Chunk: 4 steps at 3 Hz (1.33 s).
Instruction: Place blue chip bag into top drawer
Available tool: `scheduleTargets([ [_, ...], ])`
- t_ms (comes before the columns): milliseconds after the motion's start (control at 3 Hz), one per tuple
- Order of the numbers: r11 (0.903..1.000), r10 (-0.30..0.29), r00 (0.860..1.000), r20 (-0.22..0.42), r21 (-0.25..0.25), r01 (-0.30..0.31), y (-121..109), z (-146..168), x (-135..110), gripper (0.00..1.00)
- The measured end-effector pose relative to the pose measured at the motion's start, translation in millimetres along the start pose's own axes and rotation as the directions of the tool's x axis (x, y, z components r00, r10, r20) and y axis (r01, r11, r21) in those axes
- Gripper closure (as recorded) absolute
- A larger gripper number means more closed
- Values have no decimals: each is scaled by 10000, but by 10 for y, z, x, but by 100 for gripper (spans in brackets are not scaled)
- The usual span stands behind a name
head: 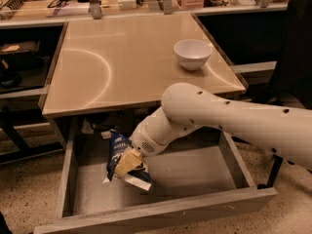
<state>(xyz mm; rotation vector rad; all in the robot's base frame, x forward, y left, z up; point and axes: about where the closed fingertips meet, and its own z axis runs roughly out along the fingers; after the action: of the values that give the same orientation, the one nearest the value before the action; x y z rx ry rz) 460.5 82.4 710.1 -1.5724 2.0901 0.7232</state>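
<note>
One white arm (234,123) reaches in from the right edge of the frame and bends down under the front lip of the tan table (122,62), ending in the gripper (127,163) at lower centre-left, inside the open top drawer (195,177). From where I stand, the gripper is clamped on the blue chip bag (116,150): a pale yellowish pad presses across the bag's middle, with dark-blue crinkled foil sticking out above and to the left of it and the white bottom edge poking out below and to the right. The bag sits tilted in that grip, over the left half of the drawer's grey floor, its lower edge close to the floor, though I cannot tell whether it touches. The drawer is pulled well out toward the bottom of the frame. On the table's upper right stands a white bowl (192,53), well apart from the gripper.
</note>
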Motion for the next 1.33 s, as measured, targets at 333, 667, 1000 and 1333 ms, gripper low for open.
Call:
scheduleTargets([
  [333, 9996, -60, 9998, 194, -261, 65, 141, 188, -44, 100],
  [667, 9979, -99, 9990, 431, -637, 127, 241, 411, -115, 100],
  [1000, 9961, -88, 9985, 546, -871, 135, 266, 556, -138, 100],
  [1333, 9937, 64, 9980, 635, -1125, 8, 298, 697, -85, 100],
])
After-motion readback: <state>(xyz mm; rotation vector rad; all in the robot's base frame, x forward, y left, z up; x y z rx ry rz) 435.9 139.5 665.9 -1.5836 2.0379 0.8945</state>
